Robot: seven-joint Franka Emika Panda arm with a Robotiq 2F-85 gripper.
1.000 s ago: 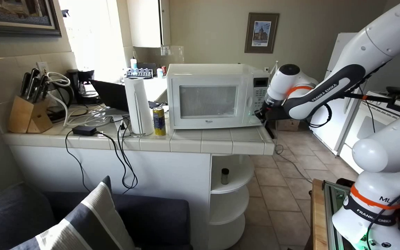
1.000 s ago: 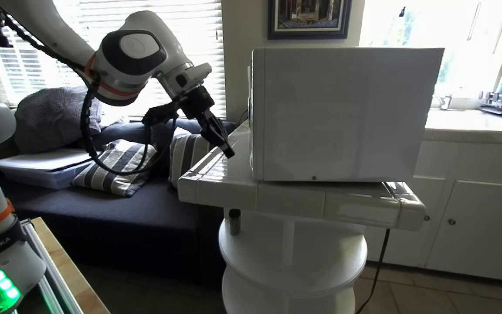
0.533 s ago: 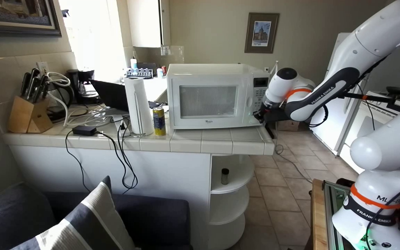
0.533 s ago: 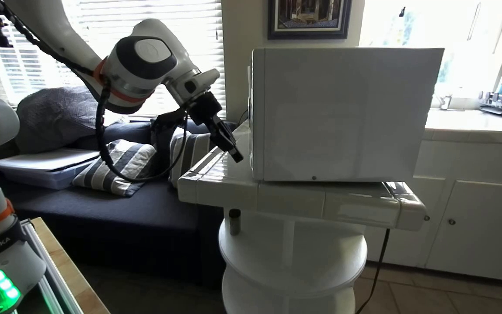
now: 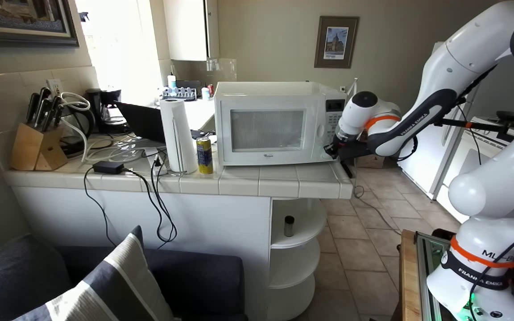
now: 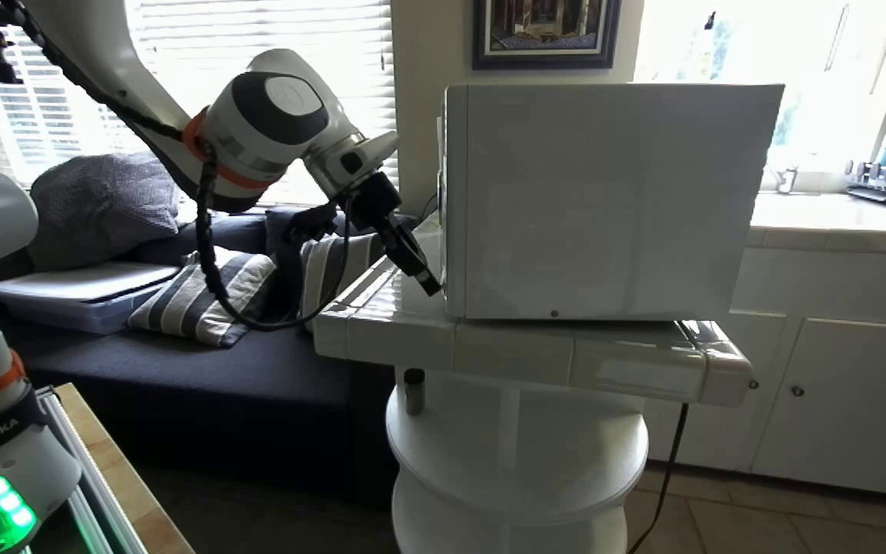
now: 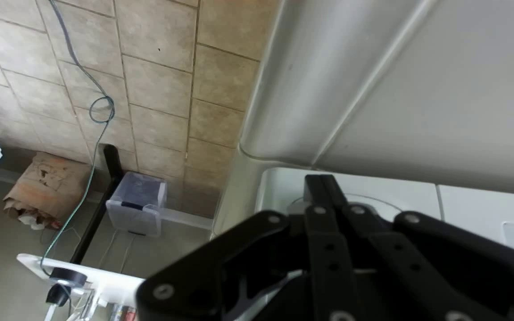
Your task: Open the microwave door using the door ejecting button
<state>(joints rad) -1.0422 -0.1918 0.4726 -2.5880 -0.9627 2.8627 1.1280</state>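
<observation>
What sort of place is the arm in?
Probably a home kitchen opening onto a sitting area: there's a microwave, a wooden knife block and a dark sofa.

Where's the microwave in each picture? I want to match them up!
In an exterior view: the microwave is near the middle, its front facing us.
In an exterior view: the microwave is right of the middle, showing its side.
In the wrist view: part of the microwave shows at bottom right, the gripper in front.
Landmark in all three: the tiled counter under it, at top right in the wrist view.
</observation>
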